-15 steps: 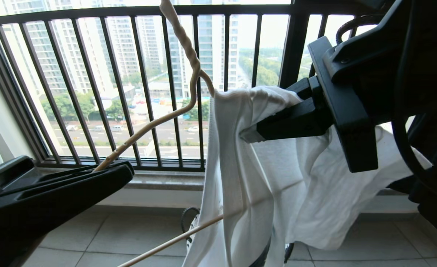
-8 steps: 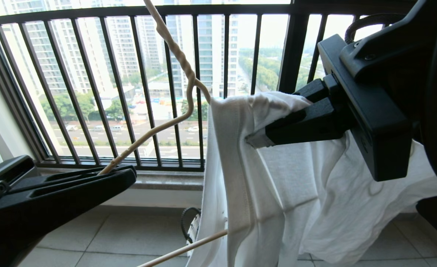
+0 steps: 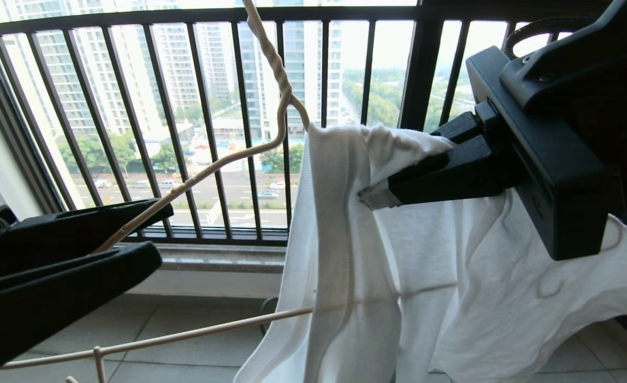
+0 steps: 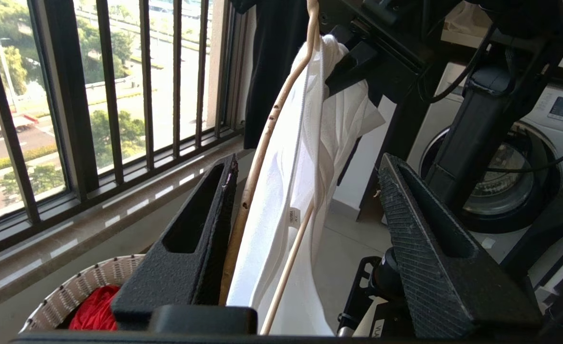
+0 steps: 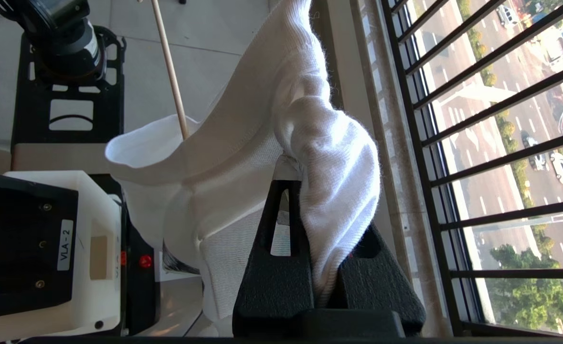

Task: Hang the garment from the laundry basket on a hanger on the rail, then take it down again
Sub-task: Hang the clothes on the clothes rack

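The white garment (image 3: 441, 276) hangs by its collar on the right shoulder of the thin beige hanger (image 3: 273, 64), whose twisted neck runs up out of view. My right gripper (image 3: 378, 197) is shut on a bunched fold of the garment (image 5: 243, 157) just beside the neck. At the lower left, my left gripper (image 3: 161, 231) stands open around the hanger's bare left arm (image 3: 185, 183). That arm (image 4: 262, 157) lies against one finger, with a wide gap to the other finger. The laundry basket (image 4: 85, 286) sits on the floor below. The rail is out of view.
A black barred window railing (image 3: 132, 106) and stone sill (image 3: 223, 260) run close behind the hanger. A red garment (image 4: 95, 310) lies in the basket. A washing machine (image 4: 515, 181) stands to the side, and a dark garment (image 4: 271, 62) hangs by the window. The robot's base (image 5: 66, 95) is below.
My left gripper has opened and let go of the hanger's left arm. The hanger has swung, its bottom bar now lying flatter. My right gripper keeps its hold on the garment.
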Available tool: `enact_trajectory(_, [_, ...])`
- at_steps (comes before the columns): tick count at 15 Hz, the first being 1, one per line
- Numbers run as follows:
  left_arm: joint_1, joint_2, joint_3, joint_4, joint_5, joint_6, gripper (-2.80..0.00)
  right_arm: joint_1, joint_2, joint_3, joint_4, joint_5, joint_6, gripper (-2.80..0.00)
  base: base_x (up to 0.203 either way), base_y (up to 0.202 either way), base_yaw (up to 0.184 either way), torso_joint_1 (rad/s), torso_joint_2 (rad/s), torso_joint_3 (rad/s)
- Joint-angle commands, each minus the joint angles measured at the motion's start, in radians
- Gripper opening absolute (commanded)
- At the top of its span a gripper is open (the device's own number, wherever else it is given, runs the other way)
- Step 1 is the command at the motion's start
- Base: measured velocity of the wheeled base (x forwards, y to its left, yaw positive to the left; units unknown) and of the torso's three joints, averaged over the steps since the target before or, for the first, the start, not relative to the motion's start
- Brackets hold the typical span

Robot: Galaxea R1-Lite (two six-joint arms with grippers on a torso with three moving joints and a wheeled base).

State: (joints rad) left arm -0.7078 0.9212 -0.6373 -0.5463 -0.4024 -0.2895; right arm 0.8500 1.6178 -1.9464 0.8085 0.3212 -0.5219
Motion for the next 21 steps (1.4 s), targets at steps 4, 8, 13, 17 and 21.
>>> enact_trajectory(4, [0.079,-0.042,-0.113,0.005,0.137,0.000,0.00,-0.020,-0.022,0.000,0.036,-0.001,-0.003,-2.80,0.000,0.000,0.000,0.000,0.00,0.000])
enact_trajectory(8, [0.093,-0.062,-0.173,0.058,0.177,-0.002,-2.80,-0.051,-0.019,-0.008,0.025,-0.007,0.001,-2.80,0.000,0.000,0.000,0.000,0.00,0.000])
enact_trajectory(13, [0.093,-0.072,-0.335,0.412,0.188,-0.002,-2.80,-0.080,-0.012,-0.008,-0.014,-0.054,0.014,-2.80,0.000,0.000,0.000,0.000,0.00,0.000])
enact_trajectory(17, [0.090,-0.055,-0.490,0.725,0.179,-0.020,-2.80,-0.103,0.007,-0.008,-0.086,-0.113,0.055,-2.80,0.000,0.000,0.000,0.000,0.00,0.000])
enact_trajectory(21, [0.033,0.033,-0.542,0.889,0.174,-0.057,-2.80,-0.112,0.014,-0.008,-0.123,-0.148,0.086,-2.80,0.000,0.000,0.000,0.000,0.00,0.000])
